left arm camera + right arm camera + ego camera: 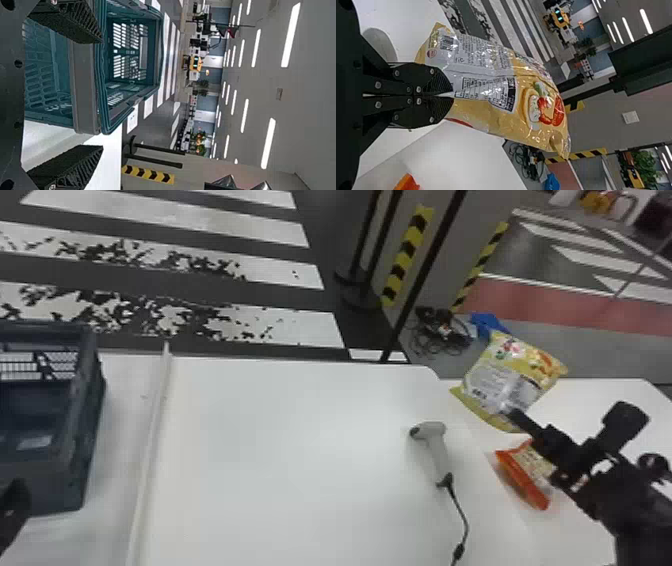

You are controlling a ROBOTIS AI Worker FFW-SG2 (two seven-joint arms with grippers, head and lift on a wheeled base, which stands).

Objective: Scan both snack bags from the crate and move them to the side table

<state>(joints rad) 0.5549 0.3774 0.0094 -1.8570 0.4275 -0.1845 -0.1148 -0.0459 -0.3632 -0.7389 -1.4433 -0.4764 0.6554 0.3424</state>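
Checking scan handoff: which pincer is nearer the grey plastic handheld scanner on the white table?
Right. The right pincer holds the yellow plastic snack bag a little right of the scanner; the left pincer is far to its left, at the dark plastic crate.

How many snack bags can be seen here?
2. The yellow bag is in the right pincer, and the orange bag lies on the side table. The crate is partly out of sight, so another could be hidden there.
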